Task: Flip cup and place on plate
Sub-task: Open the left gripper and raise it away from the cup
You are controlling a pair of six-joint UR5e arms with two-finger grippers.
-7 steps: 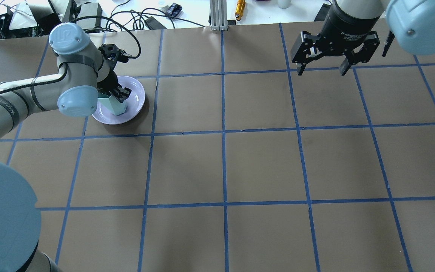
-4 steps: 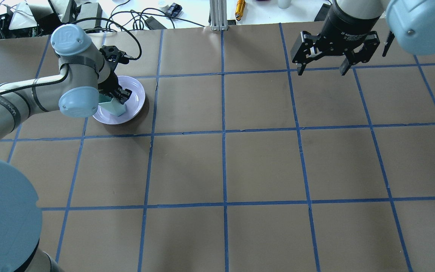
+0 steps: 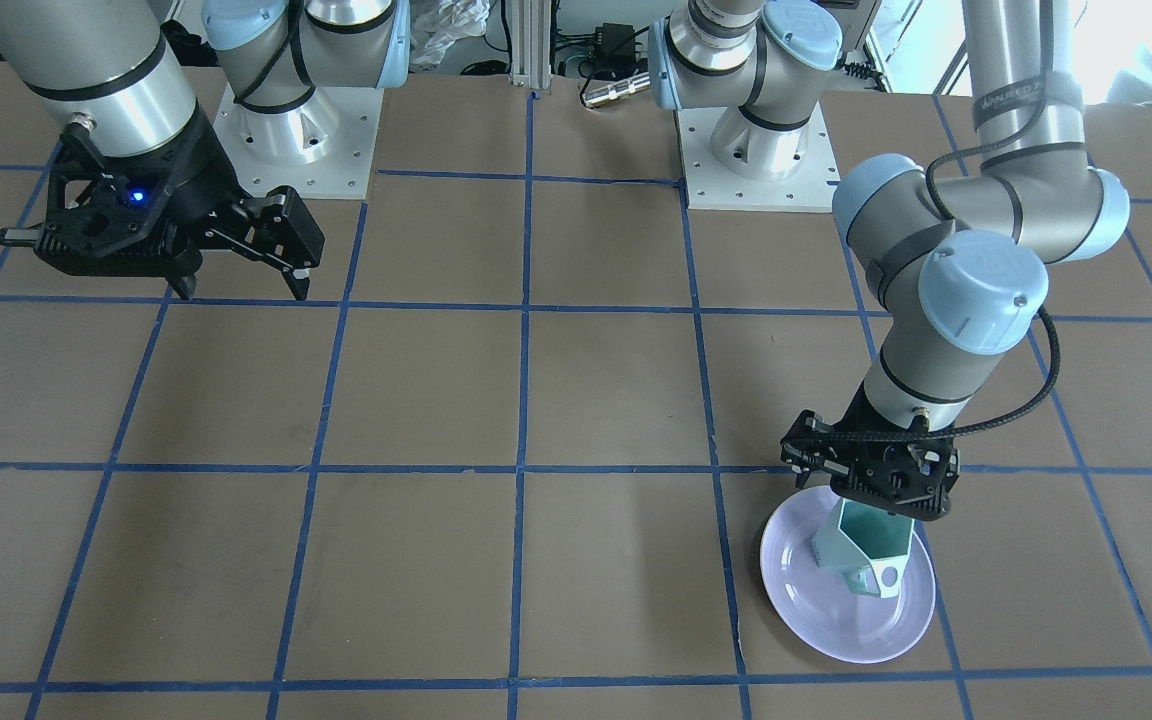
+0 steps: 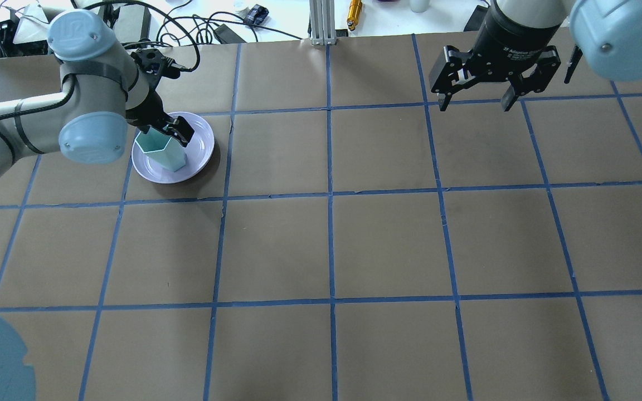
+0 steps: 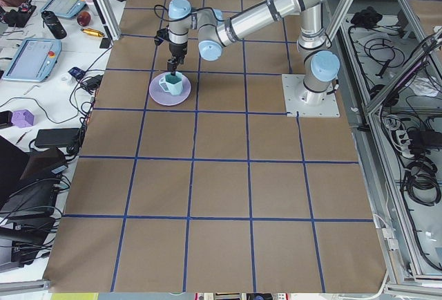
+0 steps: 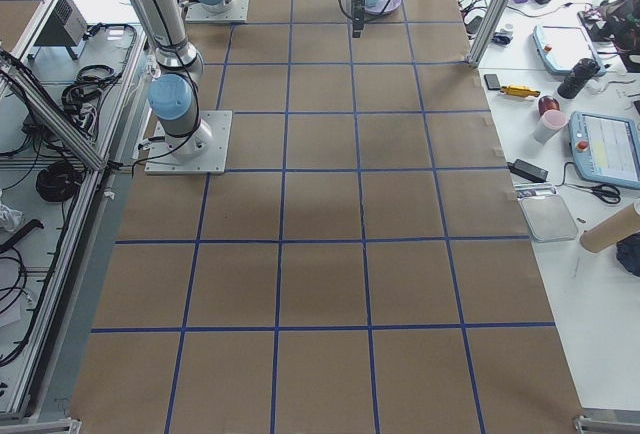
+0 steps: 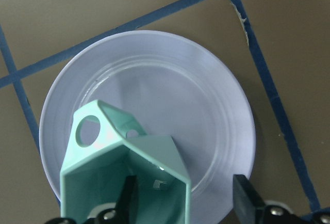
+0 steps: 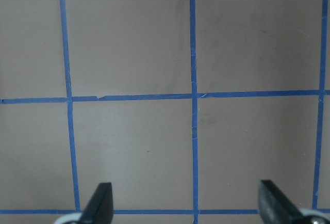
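Left gripper (image 7: 186, 201) parted, rising clear above the cup (image 4: 162, 151), already let go. Cup stands mouth-up on plate (image 4: 203, 146), probably seated flat; base hidden. Right gripper (image 4: 474, 104) wide, parked well apart.

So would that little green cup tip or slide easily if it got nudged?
Probably stiff and hard: the cup has crisp facets. It stands tallish with a handle on one side, so a nudge may tip it. The plate looks smooth, so it might slide.

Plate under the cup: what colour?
Pale lavender, no pattern; the plate shows best in the left wrist view.
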